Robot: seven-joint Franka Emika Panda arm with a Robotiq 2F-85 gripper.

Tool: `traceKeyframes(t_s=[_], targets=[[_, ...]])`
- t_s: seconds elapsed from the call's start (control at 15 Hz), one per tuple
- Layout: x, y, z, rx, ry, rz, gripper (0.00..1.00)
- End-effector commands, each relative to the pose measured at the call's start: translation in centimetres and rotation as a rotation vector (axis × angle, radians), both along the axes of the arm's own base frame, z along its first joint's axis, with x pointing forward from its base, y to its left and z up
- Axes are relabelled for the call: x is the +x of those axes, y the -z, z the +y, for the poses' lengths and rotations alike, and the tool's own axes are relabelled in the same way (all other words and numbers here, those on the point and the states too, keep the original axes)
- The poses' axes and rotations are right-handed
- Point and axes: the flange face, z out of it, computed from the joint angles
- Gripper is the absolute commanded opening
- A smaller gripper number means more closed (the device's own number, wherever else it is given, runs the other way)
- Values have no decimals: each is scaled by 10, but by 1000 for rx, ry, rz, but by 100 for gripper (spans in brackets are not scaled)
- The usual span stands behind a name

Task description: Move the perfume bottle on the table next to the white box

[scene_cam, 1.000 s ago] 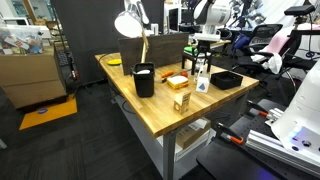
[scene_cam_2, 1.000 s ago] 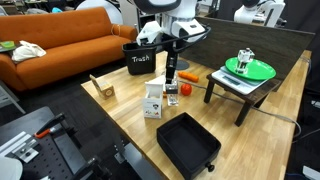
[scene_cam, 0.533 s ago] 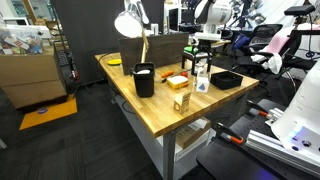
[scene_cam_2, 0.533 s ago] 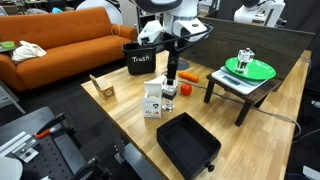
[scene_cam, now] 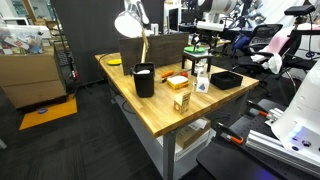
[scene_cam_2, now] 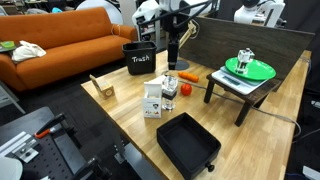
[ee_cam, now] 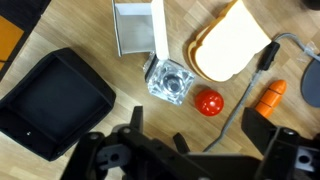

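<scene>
My gripper (scene_cam_2: 172,64) hangs empty, jaws wide, above the perfume bottle (scene_cam_2: 169,94), which stands just right of the white box (scene_cam_2: 153,100); a low sideways swing could topple it.

Wooden counter (scene_cam_2: 125,115) has a shallow black plastic tray (scene_cam_2: 188,143) at the near edge, a small red ball (scene_cam_2: 185,89) near an orange carrot-shaped toy (scene_cam_2: 188,76), and a black bin marked "Trash" (scene_cam_2: 140,60) further back. Long orange sofa (scene_cam_2: 60,45) sits behind it all.

Wooden table (ee_cam: 85,35), black tray (ee_cam: 55,100), perfume bottle (ee_cam: 168,82), white box (ee_cam: 135,30)
</scene>
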Motion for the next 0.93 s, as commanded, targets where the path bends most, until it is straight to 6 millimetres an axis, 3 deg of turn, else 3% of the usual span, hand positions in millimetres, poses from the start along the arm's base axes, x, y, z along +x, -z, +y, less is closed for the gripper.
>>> traceKeyframes(t_s=[0.0, 0.2, 0.47, 0.53, 0.67, 0.87], targets=[[-33, -45, 15, -43, -39, -58, 100], [-60, -80, 39, -58, -83, -95, 100], [-100, -95, 83, 27, -135, -99, 100], [-83, -93, 75, -6, -126, -93, 100], [-97, -96, 85, 9, -135, -96, 100], [-100, -95, 84, 12, -132, -96, 100]])
